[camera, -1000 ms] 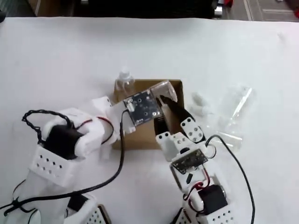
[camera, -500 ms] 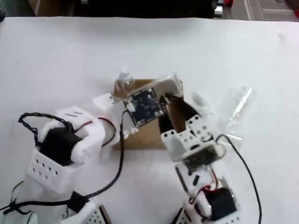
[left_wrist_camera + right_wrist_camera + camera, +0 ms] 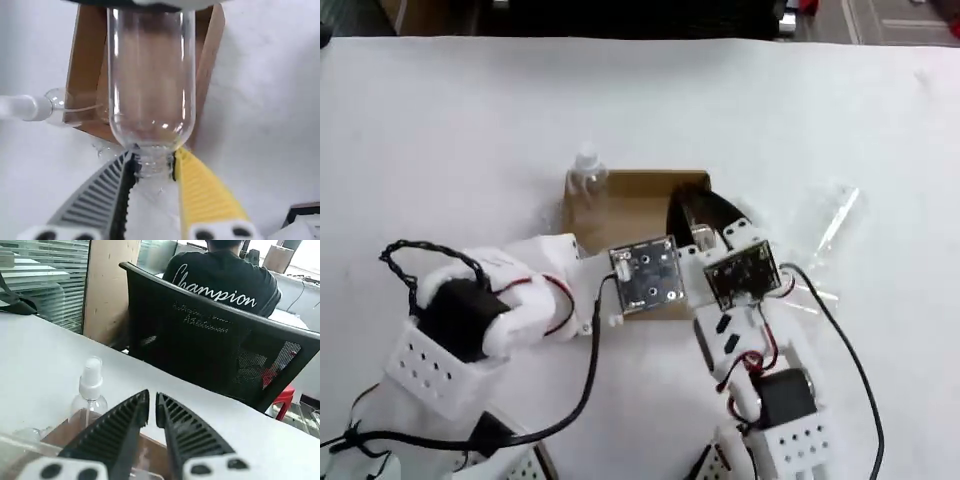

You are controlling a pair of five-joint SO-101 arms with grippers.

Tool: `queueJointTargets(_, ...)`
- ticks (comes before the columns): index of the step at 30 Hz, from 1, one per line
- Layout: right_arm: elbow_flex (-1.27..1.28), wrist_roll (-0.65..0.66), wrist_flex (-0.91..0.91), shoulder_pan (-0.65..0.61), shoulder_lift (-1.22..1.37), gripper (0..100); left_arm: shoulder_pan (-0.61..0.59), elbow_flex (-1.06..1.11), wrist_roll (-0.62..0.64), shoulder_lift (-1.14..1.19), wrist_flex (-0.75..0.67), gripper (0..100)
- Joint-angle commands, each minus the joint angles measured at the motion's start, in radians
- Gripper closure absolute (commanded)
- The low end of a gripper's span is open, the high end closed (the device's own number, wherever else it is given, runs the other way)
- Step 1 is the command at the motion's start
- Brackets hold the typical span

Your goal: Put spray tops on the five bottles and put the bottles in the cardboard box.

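Note:
My left gripper (image 3: 154, 167) is shut on the neck of a clear bottle (image 3: 150, 85) that has no spray top. The bottle hangs over the cardboard box (image 3: 82, 65). In the high view the left wrist (image 3: 648, 278) sits above the box's (image 3: 620, 205) near edge and hides that bottle. My right gripper (image 3: 152, 400) is over the box, fingers together and holding nothing; from above its black fingers (image 3: 692, 212) cover the box's right part. A second clear bottle with a white spray top (image 3: 587, 172) (image 3: 90, 390) stands upright in the box's far left corner.
Crumpled clear plastic bags (image 3: 825, 225) lie on the white table right of the box. A black office chair (image 3: 210, 345) stands beyond the table's far edge. The far half of the table (image 3: 470, 110) is bare.
The left wrist pulled back from over the box's middle to its near edge and turned downward. The right gripper swung up over the box, and its spread fingers came together.

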Motion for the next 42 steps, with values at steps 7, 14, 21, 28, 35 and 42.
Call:
queueJointTargets(7, -0.035, -0.003, -0.085, 0.001, 0.199, 98.2, -0.007, -0.149, 0.02, -0.022, -0.006, 98)
queueJointTargets(14, -0.02, -0.002, -0.091, -0.027, 0.206, 98.2, 0.004, -0.161, 0.077, -0.015, -0.083, 98)
queueJointTargets(21, -0.008, -0.002, -0.091, -0.061, 0.2, 98.2, 0.05, -0.164, 0.077, -0.015, -0.089, 98)
queueJointTargets(28, -0.009, -0.011, -0.148, 0.068, 0.206, 98.2, -0.018, -0.164, 0.091, -0.022, -0.071, 98)
queueJointTargets(35, -0.014, -0.011, -0.148, 0.073, 0.208, 98.2, -0.254, -0.153, 0.31, -0.024, -0.127, 98)
queueJointTargets(42, -0.014, -0.011, -0.147, 0.067, 0.211, 98.2, -0.493, 0.057, 0.555, -0.022, -0.364, 98)
